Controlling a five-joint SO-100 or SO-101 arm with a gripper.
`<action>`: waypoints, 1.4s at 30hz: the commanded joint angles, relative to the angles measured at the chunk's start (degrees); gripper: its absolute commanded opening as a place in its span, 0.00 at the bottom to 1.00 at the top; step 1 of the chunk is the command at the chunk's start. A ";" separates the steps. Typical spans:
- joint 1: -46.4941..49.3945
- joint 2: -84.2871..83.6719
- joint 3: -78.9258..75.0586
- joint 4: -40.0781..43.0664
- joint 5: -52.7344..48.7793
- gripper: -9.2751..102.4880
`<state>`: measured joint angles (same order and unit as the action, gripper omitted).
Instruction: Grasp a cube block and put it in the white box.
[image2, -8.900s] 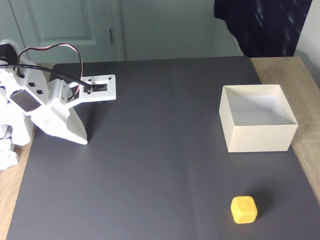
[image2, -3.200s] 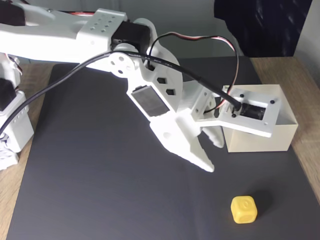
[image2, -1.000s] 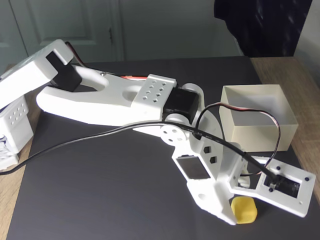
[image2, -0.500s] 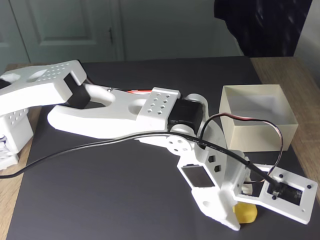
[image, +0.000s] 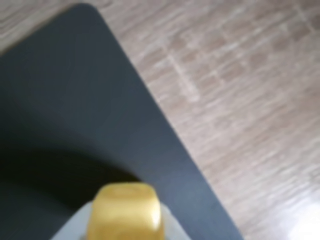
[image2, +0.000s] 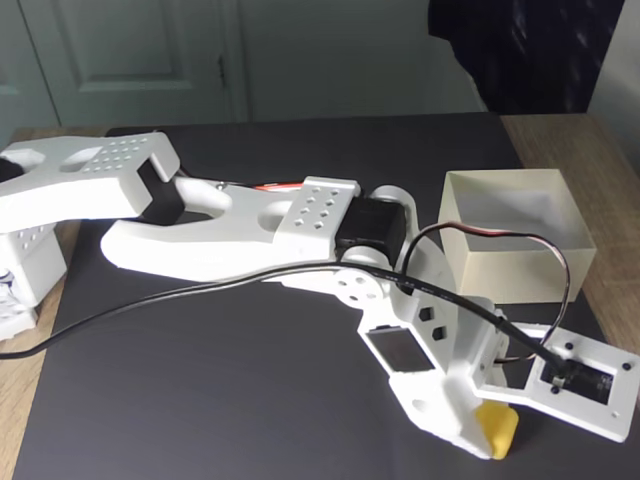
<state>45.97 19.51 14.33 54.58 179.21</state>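
While the white arm is stretched low across the dark mat (image2: 200, 400), the hand (image2: 490, 435) is seen clenched on the yellow cube block (image2: 497, 430) near the mat's front right corner in the fixed view. The block (image: 126, 212) is shown pinched between pale fingers (image: 75, 227) in the wrist view. The white box (image2: 515, 245) stands apart behind, on the tabletop (image2: 610, 150).

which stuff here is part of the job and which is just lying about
Part of the job:
- cube, yellow, between the jaws of the gripper
- box, white, open top, nothing seen inside

Just there:
- dark mat under it all
- wooden table
- black cable along the arm
- door behind
- dark cloth, top right
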 joint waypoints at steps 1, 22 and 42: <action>-0.79 0.44 -2.64 0.35 0.26 0.19; -5.98 -5.98 -20.83 10.63 0.62 0.08; -13.80 9.05 -24.96 18.37 0.53 0.08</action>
<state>33.22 22.15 -8.26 72.69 180.26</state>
